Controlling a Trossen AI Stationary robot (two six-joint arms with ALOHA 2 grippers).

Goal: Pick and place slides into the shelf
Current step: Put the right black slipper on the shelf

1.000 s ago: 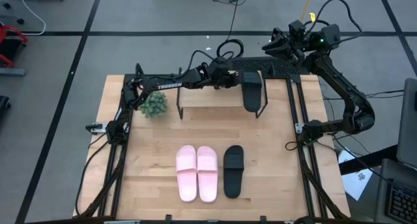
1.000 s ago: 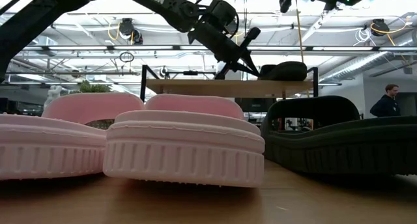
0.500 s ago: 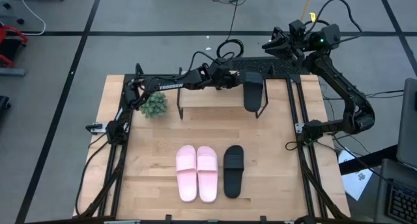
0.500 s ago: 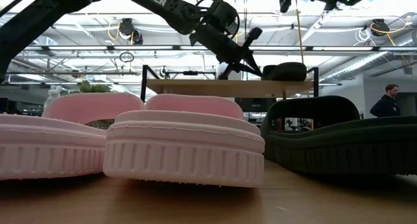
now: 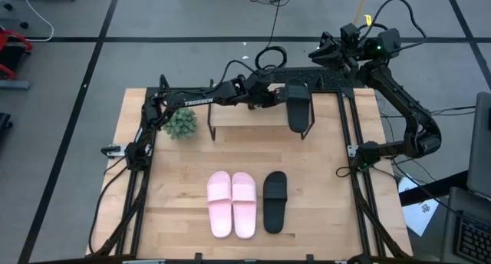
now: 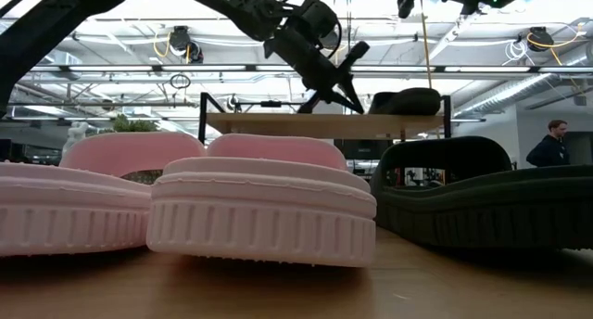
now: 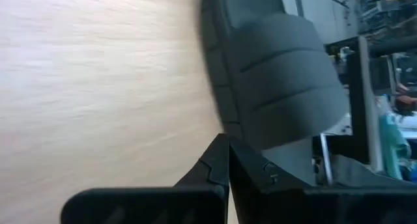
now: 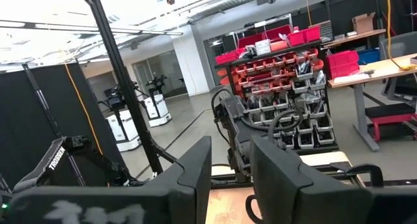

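Note:
A black slide [image 5: 298, 109] lies on the right end of the shelf [image 5: 245, 117], sole down on the plank. My left gripper [image 5: 278, 95] is shut and slants down over the shelf's top, its tips by the slide's left side. A pink pair [image 5: 232, 204] and a second black slide [image 5: 275, 201] lie side by side on the table near its front edge. My right gripper [image 5: 326, 51] is raised beyond the table's far right corner, open with nothing between its fingers [image 8: 195, 178]. My left gripper has its shut fingertips [image 7: 225, 142] at the long side edge of the black slide's sole [image 7: 221, 100], beside the strap, slanting down from the table's left. I cannot tell whether the tips touch the sole. The slide lies flat on the shelf.
A small green plant [image 5: 181, 123] stands on the table left of the shelf. Black frame rails run along the table's left and right edges. Bare tabletop lies between the shelf and the three slides at the front. A person [image 6: 554, 141] stands in the room far behind.
My left gripper has tipped its fingers a little further down over the shelf, staying beside the black slide. The slide has shifted slightly to the right.

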